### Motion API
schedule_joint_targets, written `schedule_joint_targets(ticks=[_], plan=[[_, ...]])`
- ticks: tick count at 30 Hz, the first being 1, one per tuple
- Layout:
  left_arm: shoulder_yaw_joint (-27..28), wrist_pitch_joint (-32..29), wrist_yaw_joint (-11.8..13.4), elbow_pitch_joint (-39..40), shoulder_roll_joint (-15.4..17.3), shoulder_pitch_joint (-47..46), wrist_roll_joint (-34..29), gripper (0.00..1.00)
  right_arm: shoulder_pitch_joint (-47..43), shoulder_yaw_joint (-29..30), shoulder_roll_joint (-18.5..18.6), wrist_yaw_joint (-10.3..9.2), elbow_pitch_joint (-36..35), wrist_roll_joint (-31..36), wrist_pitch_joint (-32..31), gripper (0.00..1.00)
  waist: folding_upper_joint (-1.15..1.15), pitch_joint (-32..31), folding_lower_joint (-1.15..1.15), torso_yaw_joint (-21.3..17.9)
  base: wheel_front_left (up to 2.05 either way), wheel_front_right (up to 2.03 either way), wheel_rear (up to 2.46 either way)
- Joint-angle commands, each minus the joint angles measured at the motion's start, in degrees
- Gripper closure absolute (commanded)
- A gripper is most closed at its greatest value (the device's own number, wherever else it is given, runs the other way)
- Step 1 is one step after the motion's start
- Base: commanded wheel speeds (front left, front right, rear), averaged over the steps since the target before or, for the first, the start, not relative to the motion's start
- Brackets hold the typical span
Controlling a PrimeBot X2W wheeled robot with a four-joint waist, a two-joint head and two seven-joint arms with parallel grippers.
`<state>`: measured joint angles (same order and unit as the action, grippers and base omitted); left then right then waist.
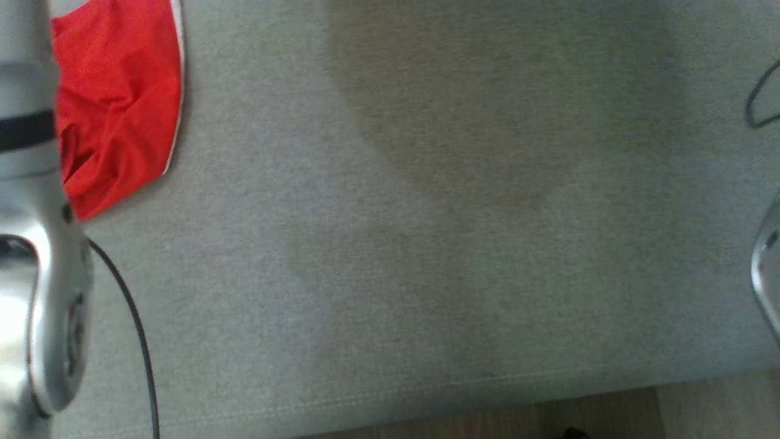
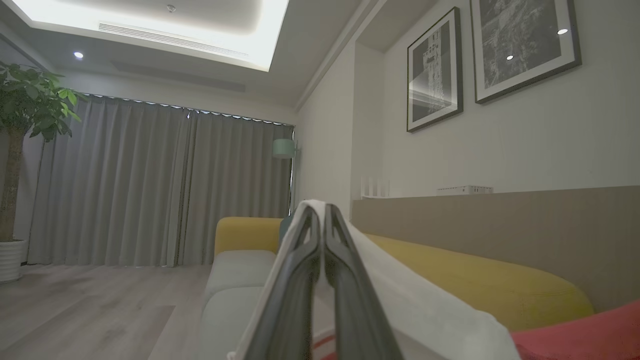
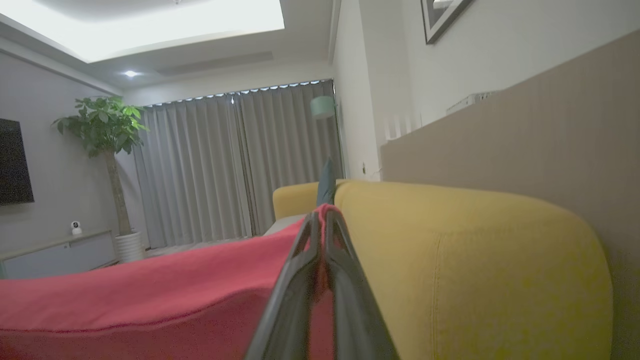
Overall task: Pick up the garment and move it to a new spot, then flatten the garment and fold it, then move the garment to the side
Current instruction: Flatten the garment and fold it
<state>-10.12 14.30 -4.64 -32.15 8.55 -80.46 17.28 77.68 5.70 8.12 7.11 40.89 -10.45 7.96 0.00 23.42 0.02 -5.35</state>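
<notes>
A separate red cloth with white edging lies bunched at about ten o'clock in the head view, over the wide grey fabric sofa seat (image 1: 426, 244), and part of it is hidden behind the pale silver left forearm (image 1: 36, 274) at nine o'clock. A thin black cable (image 1: 131, 317) curves down from that arm toward seven o'clock, and a strip of wooden floor (image 1: 670, 408) shows past the seat's seam at five o'clock. Seen along the left wrist, the left claw (image 2: 321, 209) is clenched, its two dark fingers pressed together on the white edge of the red cloth garment (image 2: 425, 305), which drapes away toward four o'clock. In the right wrist view the right claw (image 3: 320, 217) is likewise clenched, with a fold of the red cloth garment (image 3: 150, 290) pinched at its tips and spreading off toward eight o'clock. The rounded yellow sofa backrest (image 3: 450, 250) runs along at three o'clock there. Grey floor-length curtains (image 2: 150, 190) and a leafy potted plant (image 2: 30, 100) stand at the far end of the room.
</notes>
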Motion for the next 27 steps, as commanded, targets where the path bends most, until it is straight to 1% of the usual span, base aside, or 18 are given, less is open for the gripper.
schedule_joint_targets(ticks=[1,4,7,12,15,20,22,27], plan=[[0.58,0.37,-0.36,1.42,1.86,-0.91,-0.45,1.00,0.11,-1.11,-0.18,0.37,-0.25,-0.82,0.82,1.00,0.00,0.66,-0.02,0.81,0.00,0.00,0.00],[-0.45,0.62,-0.87,0.37,1.42,2.88,-1.16,1.00,-3.37,-3.33,0.37,0.37,4.44,-3.11,2.15,1.00,0.00,0.83,-0.02,1.56,0.00,0.00,0.00],[-0.81,0.67,-1.36,1.54,1.45,8.17,-1.92,1.00,-7.27,-5.60,1.05,0.37,8.07,-5.66,2.66,1.00,0.00,0.54,-0.02,2.22,0.00,0.00,0.00],[-1.64,0.68,-2.01,3.64,2.50,19.91,-3.71,1.00,-14.20,-12.20,3.30,0.37,12.12,-9.64,0.60,1.00,0.00,-1.98,-0.02,3.42,0.00,0.00,0.00],[-2.92,0.69,-2.39,4.05,3.36,27.53,-4.23,1.00,-18.58,-16.33,5.50,0.37,12.86,-12.29,-1.02,1.00,0.00,-4.64,-0.02,4.02,0.00,0.00,0.00],[-5.49,0.69,-2.74,3.40,5.61,38.84,-3.20,1.00,-25.49,-23.79,10.04,0.37,12.24,-15.71,-4.27,1.00,0.00,-9.03,-0.02,4.36,0.00,0.00,0.00],[-7.07,0.69,-2.79,3.09,6.61,42.70,-2.47,1.00,-28.23,-26.94,11.81,0.37,11.58,-17.08,-6.24,1.00,0.00,-10.76,-0.02,4.40,0.00,0.00,0.00],[-13.14,0.44,-2.83,3.47,9.15,49.63,0.88,1.00,-34.46,-34.06,16.81,0.37,9.48,-20.20,-10.70,1.00,0.00,-14.29,-0.02,4.75,0.00,0.00,0.00]])
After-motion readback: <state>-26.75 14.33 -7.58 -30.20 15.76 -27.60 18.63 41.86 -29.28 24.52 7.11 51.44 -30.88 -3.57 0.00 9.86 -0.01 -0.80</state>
